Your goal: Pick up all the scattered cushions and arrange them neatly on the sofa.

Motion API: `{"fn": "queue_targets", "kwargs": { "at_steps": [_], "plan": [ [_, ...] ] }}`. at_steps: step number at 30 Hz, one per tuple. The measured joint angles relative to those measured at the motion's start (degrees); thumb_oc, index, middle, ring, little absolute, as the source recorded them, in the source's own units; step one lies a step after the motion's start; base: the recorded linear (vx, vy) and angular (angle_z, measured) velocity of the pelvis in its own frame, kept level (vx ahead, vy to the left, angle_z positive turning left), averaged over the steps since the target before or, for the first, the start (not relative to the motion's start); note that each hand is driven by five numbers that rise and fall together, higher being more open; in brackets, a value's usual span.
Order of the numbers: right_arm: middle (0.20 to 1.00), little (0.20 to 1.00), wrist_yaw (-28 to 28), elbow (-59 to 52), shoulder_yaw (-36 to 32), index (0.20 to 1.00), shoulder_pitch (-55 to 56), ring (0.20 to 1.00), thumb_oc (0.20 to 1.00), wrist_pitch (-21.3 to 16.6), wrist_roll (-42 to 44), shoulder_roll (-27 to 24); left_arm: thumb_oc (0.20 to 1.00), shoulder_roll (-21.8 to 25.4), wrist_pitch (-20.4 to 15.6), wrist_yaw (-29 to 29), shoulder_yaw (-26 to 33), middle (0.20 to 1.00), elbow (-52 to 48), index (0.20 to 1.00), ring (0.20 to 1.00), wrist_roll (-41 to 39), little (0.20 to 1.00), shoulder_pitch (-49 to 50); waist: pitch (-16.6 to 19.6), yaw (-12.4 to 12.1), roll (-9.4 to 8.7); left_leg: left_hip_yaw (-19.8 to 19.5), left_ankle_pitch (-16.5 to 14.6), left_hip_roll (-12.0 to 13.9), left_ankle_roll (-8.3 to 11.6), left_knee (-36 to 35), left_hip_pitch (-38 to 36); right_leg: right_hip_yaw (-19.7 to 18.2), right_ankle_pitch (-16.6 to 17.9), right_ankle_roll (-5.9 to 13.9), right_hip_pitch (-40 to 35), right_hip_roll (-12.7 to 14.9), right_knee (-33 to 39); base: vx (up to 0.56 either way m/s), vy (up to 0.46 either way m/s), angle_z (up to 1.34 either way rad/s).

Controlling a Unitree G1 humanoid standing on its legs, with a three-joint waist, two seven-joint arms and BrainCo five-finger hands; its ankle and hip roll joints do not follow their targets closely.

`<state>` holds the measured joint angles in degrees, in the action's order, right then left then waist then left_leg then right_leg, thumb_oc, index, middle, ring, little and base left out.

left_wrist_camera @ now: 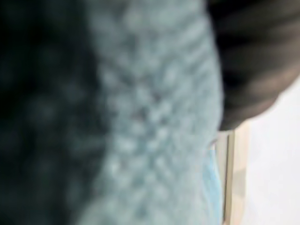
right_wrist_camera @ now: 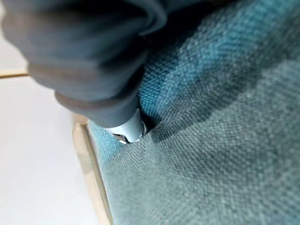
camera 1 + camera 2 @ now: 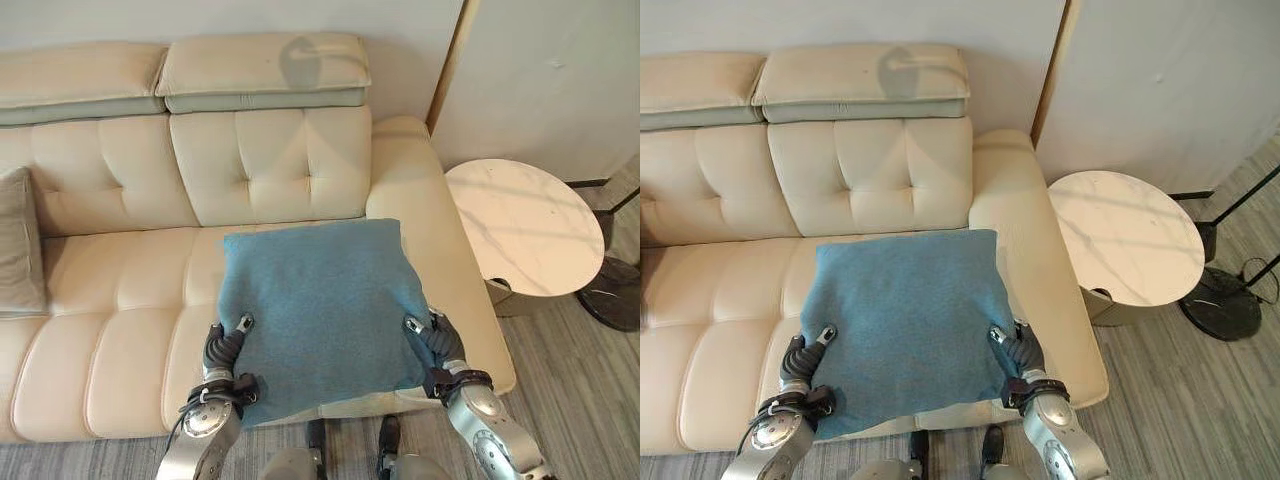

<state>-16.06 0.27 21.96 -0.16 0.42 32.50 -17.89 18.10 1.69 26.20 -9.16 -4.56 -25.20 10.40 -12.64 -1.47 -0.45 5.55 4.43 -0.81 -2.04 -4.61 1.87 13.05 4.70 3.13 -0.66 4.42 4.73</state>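
A square blue cushion (image 3: 325, 300) is held up over the right end of the cream leather sofa (image 3: 120, 330), its near edge close to the seat front. My left hand (image 3: 225, 350) pinches its near left side, thumb on top and fingers hidden beneath. On the near right side my right hand (image 3: 435, 342) grips it the same way. The right wrist view shows a finger (image 2: 129, 129) pressed into the blue cloth (image 2: 225, 131). In the left wrist view the cloth (image 1: 154, 122) sits right against the camera. A grey cushion (image 3: 18, 240) leans against the sofa back at the far left.
A round marble side table (image 3: 525, 225) stands just right of the sofa's armrest (image 3: 405, 170). A dark lamp base (image 3: 615, 292) rests on the grey floor beyond it. The sofa's middle seats are bare.
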Motion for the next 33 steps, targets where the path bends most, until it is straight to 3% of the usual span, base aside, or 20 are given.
{"fn": "queue_targets", "kwargs": {
  "at_steps": [4,7,8,9,12,14,16,18,20,21,22,24,28,32,33],
  "plan": [
    [0.200,0.200,-3.69,7.34,-0.06,0.200,-18.19,0.200,0.200,-1.90,0.06,0.86,0.200,2.54,-1.62,3.14,-0.57,0.200,6.20,0.200,0.200,1.54,0.200,-14.70,-0.18,-0.82,0.78,-1.99,1.79,0.18,0.28,1.76,7.64,2.41,0.75,-0.87,5.95,-0.18,-0.07,-0.15,-0.009,0.34],
    [0.200,0.200,-7.97,22.57,-0.62,0.200,-41.33,0.200,0.200,-2.57,0.19,0.92,0.200,7.75,-1.82,6.21,-5.33,0.200,25.16,0.200,0.200,1.49,0.200,-42.47,-2.68,-1.94,1.65,-2.95,4.27,1.03,0.97,3.65,16.61,2.99,2.70,-1.89,14.51,-0.51,-1.73,-0.14,-0.016,0.15],
    [0.200,0.200,-9.48,24.27,-0.21,0.200,-44.43,0.200,0.200,-2.66,0.10,0.54,0.200,9.11,-1.81,7.39,-6.78,0.200,28.52,0.200,0.200,1.72,0.200,-47.51,-3.17,-1.99,1.68,-3.24,4.67,1.07,1.25,4.15,17.77,3.16,2.53,-1.91,15.90,-0.36,-2.83,-0.15,-0.013,0.11],
    [0.200,0.200,-11.88,27.59,-0.99,0.200,-50.91,0.200,0.200,-3.06,-0.01,0.85,0.200,12.31,-1.71,8.35,-11.99,0.200,33.84,0.200,0.200,2.05,0.200,-57.84,-4.20,-1.87,1.84,-3.93,4.86,1.36,1.25,4.84,20.52,3.53,1.64,-2.05,19.35,-0.28,-5.46,-0.09,-0.008,0.09],
    [0.200,0.200,-15.86,30.61,-2.27,0.200,-59.12,0.200,0.200,-4.98,-0.62,0.12,0.200,14.59,-2.53,10.97,-15.93,0.200,36.35,0.200,0.200,6.48,0.200,-69.18,-6.62,-1.73,2.14,-4.34,5.26,1.21,1.71,6.24,24.45,3.36,-0.29,-2.19,24.85,0.42,-10.87,-0.06,0.018,0.06],
    [0.200,0.200,-21.70,33.08,-2.19,0.200,-64.08,0.200,0.200,-7.95,-6.13,-0.90,0.200,16.37,-3.84,15.36,-20.46,0.200,39.10,0.200,0.200,12.44,0.200,-78.63,-7.57,-1.20,2.13,-5.01,5.65,0.80,1.48,7.69,30.15,3.27,-2.06,-2.62,31.87,1.41,-16.10,-0.05,0.026,0.12],
    [0.200,0.200,-25.35,33.63,-1.05,0.200,-68.31,0.200,0.200,-8.58,-10.69,-2.59,0.200,16.93,-3.93,17.92,-23.63,0.200,41.97,0.200,0.200,16.73,0.200,-85.31,-7.89,-0.71,2.40,-5.35,5.90,0.42,1.75,8.75,34.70,3.14,-3.13,-3.13,37.55,2.29,-20.00,-0.01,0.026,0.19],
    [0.200,0.200,-29.42,39.64,3.40,0.200,-77.73,0.200,0.200,-8.85,-17.81,-8.80,0.200,17.05,-3.44,20.76,-30.22,0.200,49.29,0.200,0.200,22.07,0.200,-97.79,-8.63,-0.64,3.47,-6.72,7.43,-0.08,1.62,9.65,41.54,3.61,-3.60,-3.44,44.75,3.10,-23.37,0.00,0.051,0.31],
    [0.200,0.200,-31.37,40.60,4.52,0.200,-80.82,0.200,0.200,-8.77,-19.81,-12.72,0.200,16.34,-2.82,21.31,-31.69,0.200,50.62,0.200,0.200,24.40,0.200,-101.97,-10.37,-0.03,3.65,-6.90,7.80,-0.44,1.42,10.12,43.54,2.67,-4.44,-3.57,47.64,3.99,-26.05,0.02,0.052,0.24],
    [1.000,1.000,-31.61,42.88,7.82,1.000,-82.62,1.000,1.000,-8.64,-20.73,-14.34,0.200,16.21,-2.26,21.19,-36.09,0.200,54.10,0.200,0.200,25.59,0.200,-104.02,-11.25,-0.21,3.76,-7.22,7.80,-0.87,1.42,10.70,43.83,1.90,-5.29,-3.31,48.67,4.36,-28.18,0.01,0.056,0.11],
    [1.000,1.000,-32.10,43.06,8.70,1.000,-82.74,1.000,1.000,-8.62,-20.72,-15.26,0.200,16.44,-1.60,20.69,-36.29,0.200,54.56,0.200,0.200,26.39,0.200,-103.68,-11.34,0.24,3.64,-7.22,7.79,-1.11,1.41,10.79,44.43,1.01,-5.82,-3.38,49.54,4.63,-28.69,0.02,0.065,0.09],
    [1.000,1.000,-32.98,46.01,13.15,1.000,-85.42,1.000,1.000,-8.64,-22.89,-18.93,1.000,18.59,-1.28,19.81,-42.98,1.000,59.59,1.000,1.000,27.23,1.000,-106.92,-11.35,0.20,3.63,-7.32,7.78,-1.25,1.41,12.45,47.46,0.46,-6.02,-3.31,52.51,4.88,-30.09,0.01,0.056,0.02],
    [1.000,1.000,-35.02,49.70,15.79,1.000,-88.78,1.000,1.000,-7.02,-26.13,-22.65,1.000,21.99,0.25,18.57,-44.49,1.000,64.17,1.000,1.000,28.60,1.000,-108.25,-14.38,0.72,2.98,-7.22,7.78,-1.30,1.41,15.68,50.68,-0.55,-6.00,-3.34,55.14,4.93,-31.78,0.00,0.015,-0.02],
    [1.000,1.000,-36.01,51.00,14.63,1.000,-89.02,1.000,1.000,-7.41,-23.79,-22.49,1.000,22.55,0.20,18.08,-40.12,1.000,65.81,1.000,1.000,26.16,1.000,-107.85,-15.28,1.19,2.72,-7.49,7.78,-1.20,1.41,15.84,50.74,-0.58,-6.04,-3.40,55.21,4.83,-32.13,0.01,0.031,0.01],
    [1.000,1.000,-35.78,49.68,10.25,1.000,-87.23,1.000,1.000,-7.69,-22.45,-21.70,1.000,22.44,-2.07,16.94,-30.96,1.000,60.23,1.000,1.000,21.52,1.000,-103.74,-15.31,1.40,2.66,-7.46,7.75,-1.37,1.40,15.98,50.23,-0.88,-6.05,-3.41,54.90,4.94,-32.56,0.00,0.041,0.00]
  ]
}}
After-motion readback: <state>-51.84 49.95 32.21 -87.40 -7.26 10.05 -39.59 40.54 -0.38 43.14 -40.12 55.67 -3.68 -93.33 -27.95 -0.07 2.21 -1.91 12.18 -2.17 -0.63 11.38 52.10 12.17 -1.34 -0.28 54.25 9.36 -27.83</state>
